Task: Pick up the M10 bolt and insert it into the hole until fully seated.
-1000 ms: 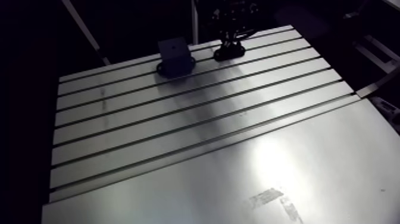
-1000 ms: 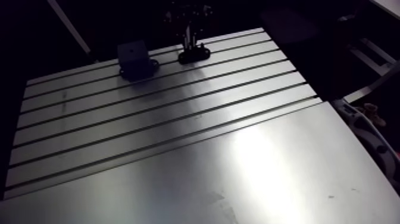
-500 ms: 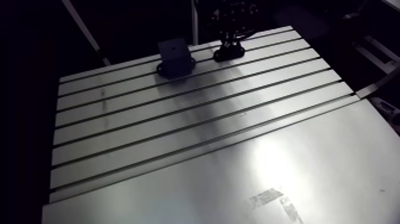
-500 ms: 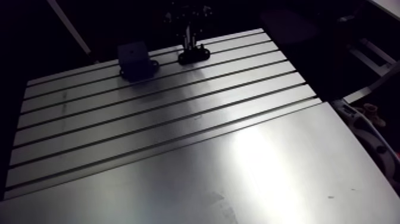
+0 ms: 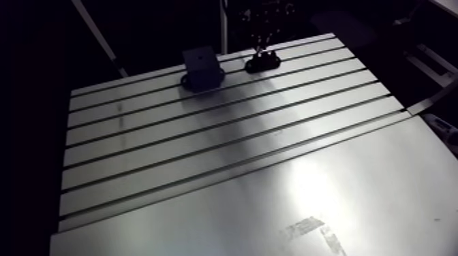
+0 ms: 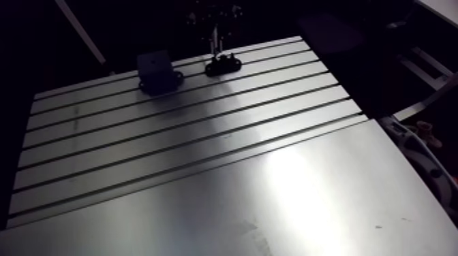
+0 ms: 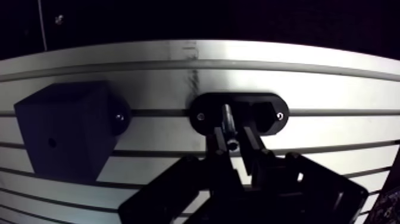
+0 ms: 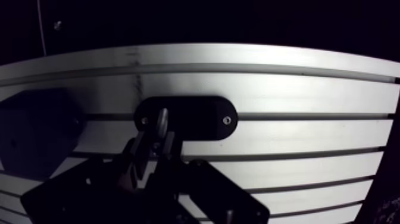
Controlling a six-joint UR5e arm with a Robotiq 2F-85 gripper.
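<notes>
Bolt (image 7: 226,116): clamped between the fingers (image 7: 250,142) of the gripper (image 7: 234,142), over a black oval plate (image 7: 271,111) on the slotted tabletop (image 7: 333,83). Black block (image 7: 62,131) with a small hole (image 7: 52,143): just beside the plate, apart from the bolt.

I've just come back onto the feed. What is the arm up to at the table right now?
The gripper is shut on the M10 bolt, holding it upright over the black oval holder at the far end of the slotted table. The dark block with the hole stands beside the holder. The bolt is not in it yet, so insertion is not done.
</notes>
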